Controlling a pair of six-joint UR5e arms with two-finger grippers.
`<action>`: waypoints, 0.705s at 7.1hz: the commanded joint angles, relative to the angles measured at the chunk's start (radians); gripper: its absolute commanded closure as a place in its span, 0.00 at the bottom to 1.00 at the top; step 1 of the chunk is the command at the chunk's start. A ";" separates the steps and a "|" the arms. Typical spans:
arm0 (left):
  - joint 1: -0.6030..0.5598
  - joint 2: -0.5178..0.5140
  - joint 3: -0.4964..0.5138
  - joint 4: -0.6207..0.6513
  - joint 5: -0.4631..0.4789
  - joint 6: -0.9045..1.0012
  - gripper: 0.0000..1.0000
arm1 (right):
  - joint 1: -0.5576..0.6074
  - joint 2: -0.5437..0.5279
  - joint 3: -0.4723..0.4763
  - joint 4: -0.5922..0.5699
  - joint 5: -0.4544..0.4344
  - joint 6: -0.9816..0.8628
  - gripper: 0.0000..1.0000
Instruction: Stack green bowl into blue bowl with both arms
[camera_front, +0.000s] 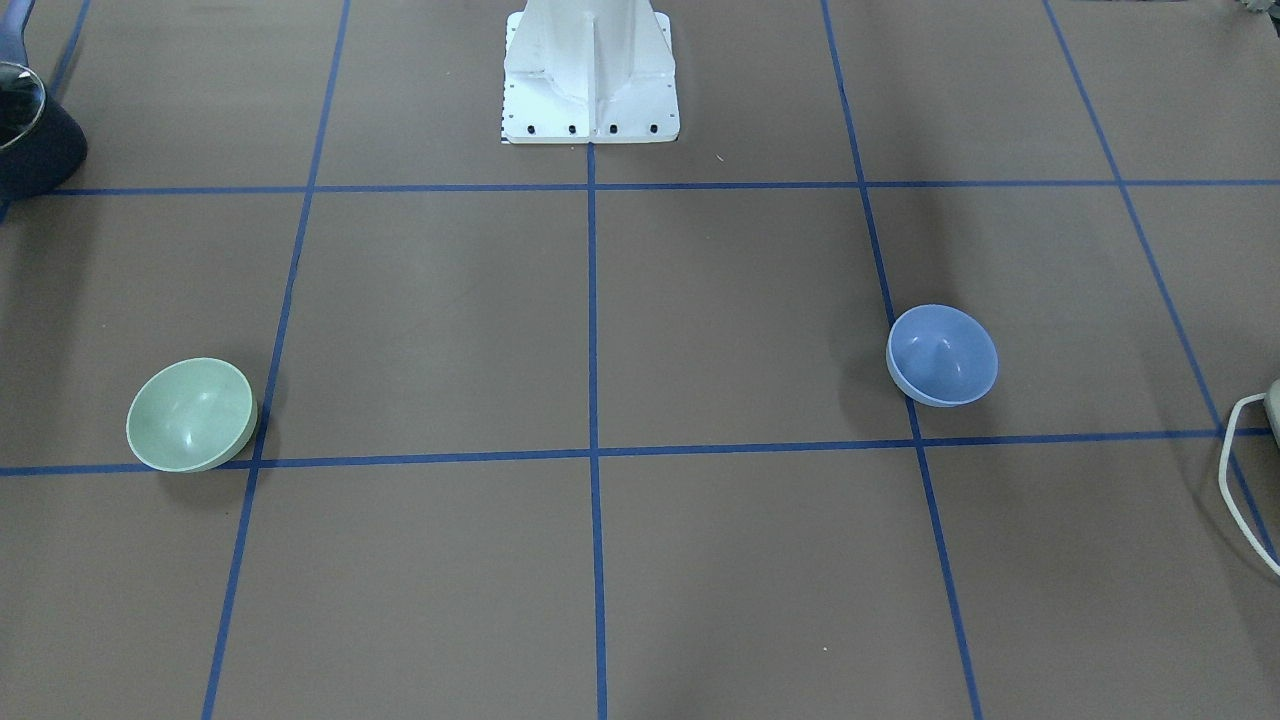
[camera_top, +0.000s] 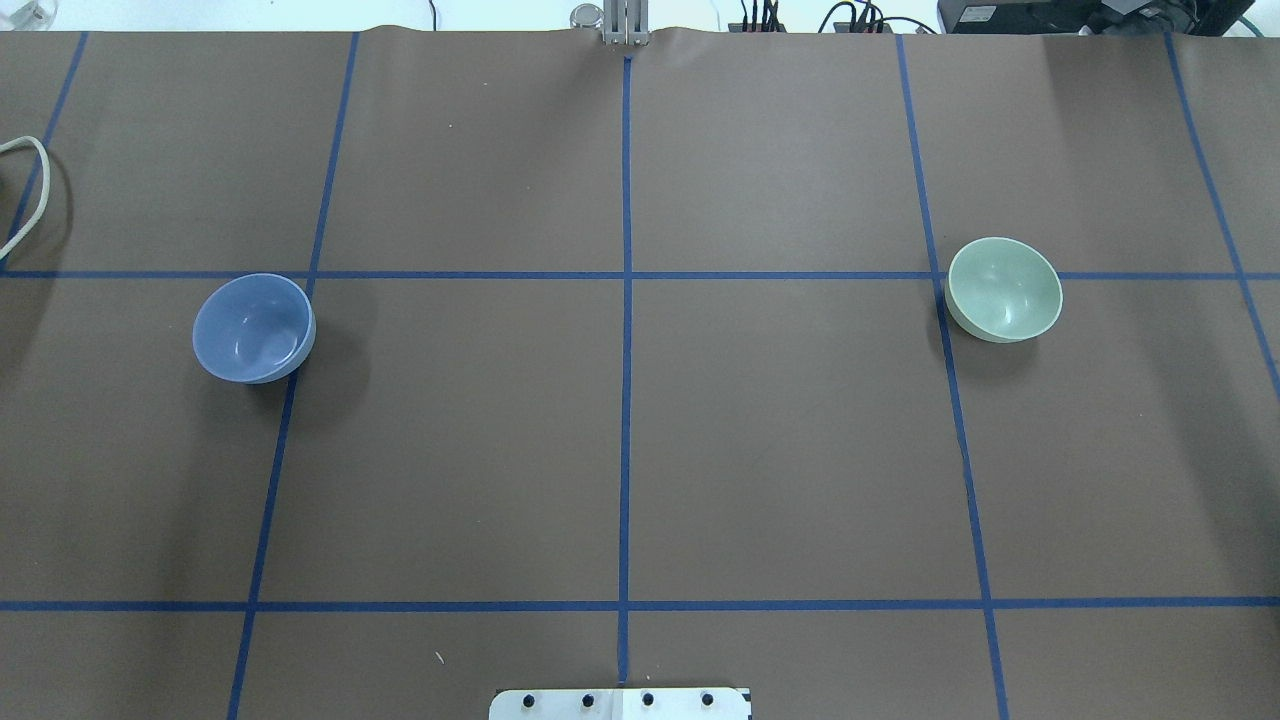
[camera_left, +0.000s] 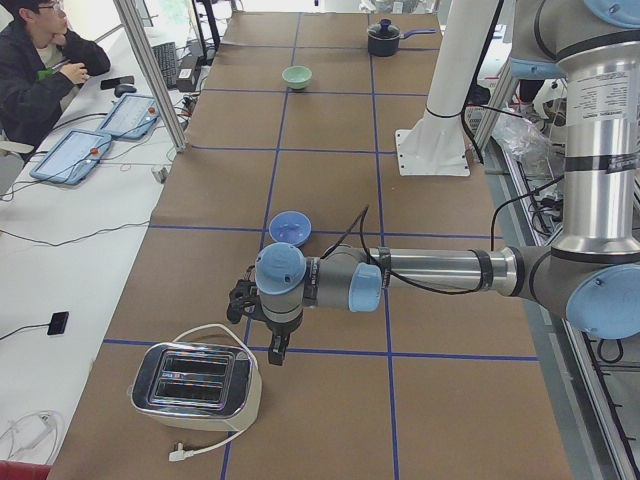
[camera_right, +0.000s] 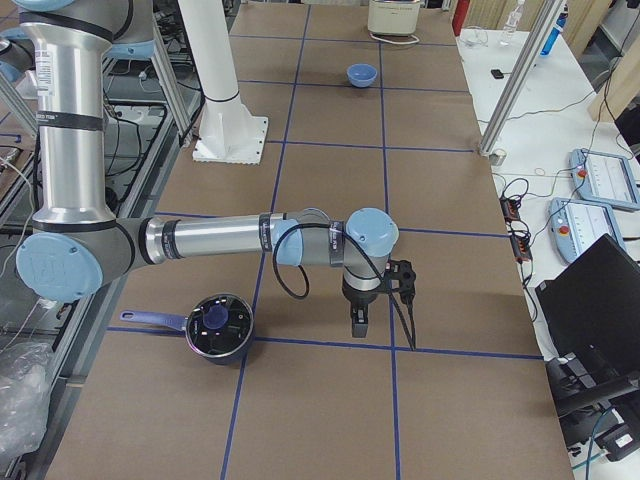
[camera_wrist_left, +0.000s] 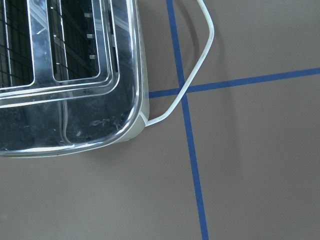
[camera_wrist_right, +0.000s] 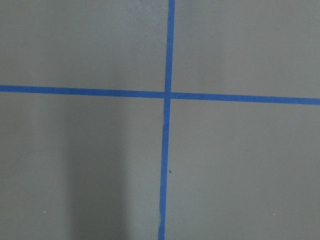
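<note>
The green bowl stands upright and empty on the table's right half as seen from overhead, small and far in the left side view. On the left half sits the blue bowl, also upright and empty. My left gripper hangs past the blue bowl, beside a toaster; it shows only in the side view, so I cannot tell its state. My right gripper points down near a pot, well away from both bowls; its state I cannot tell either.
A chrome toaster with a white cord sits at the table's left end. A dark pot stands at the right end. The white pedestal rises mid-table. A person sits beside the table.
</note>
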 joint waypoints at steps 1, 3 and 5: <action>0.000 -0.002 0.000 0.002 0.000 0.000 0.02 | 0.000 0.000 0.002 0.000 0.000 0.000 0.00; 0.001 -0.009 -0.002 -0.001 0.000 0.002 0.02 | 0.000 0.009 0.002 0.002 0.005 -0.003 0.00; 0.000 -0.015 -0.049 -0.053 0.000 0.005 0.02 | -0.003 0.015 -0.003 0.102 0.037 0.014 0.00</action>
